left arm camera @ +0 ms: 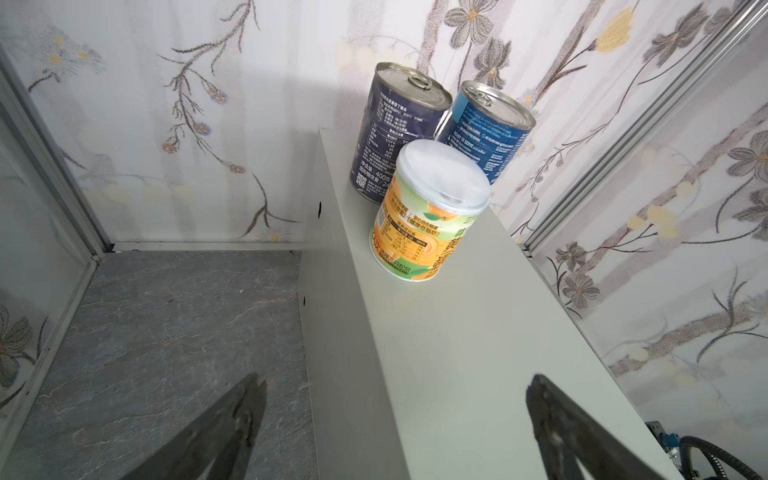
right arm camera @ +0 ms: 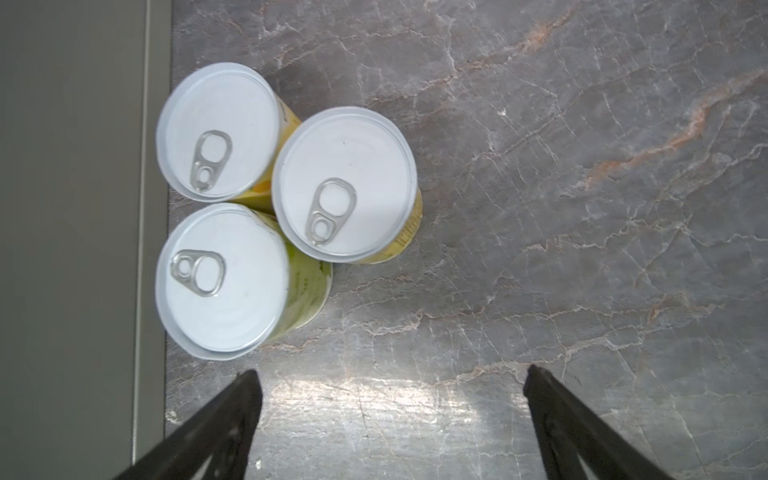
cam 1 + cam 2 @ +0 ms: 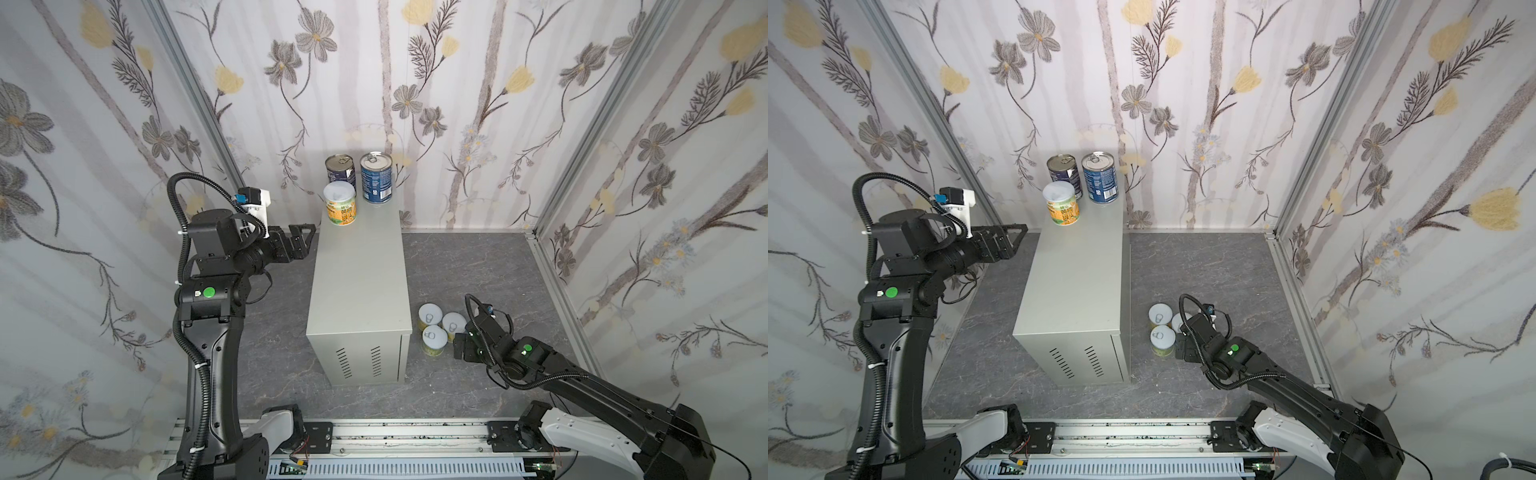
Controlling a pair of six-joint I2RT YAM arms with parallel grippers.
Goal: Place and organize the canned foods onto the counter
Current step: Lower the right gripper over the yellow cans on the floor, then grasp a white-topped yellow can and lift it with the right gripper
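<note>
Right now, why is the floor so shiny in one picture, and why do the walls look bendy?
Right wrist view: light glares off the glossy floor close to the camera. Both top views: the wide lens makes the wall posts splay outward, so the walls seem to lean. Left wrist view: soft shadows fall on the wall behind the cans.

Three tins [image 3: 340,205] on counter [image 3: 357,282], three others [image 3: 434,336] beside
</note>
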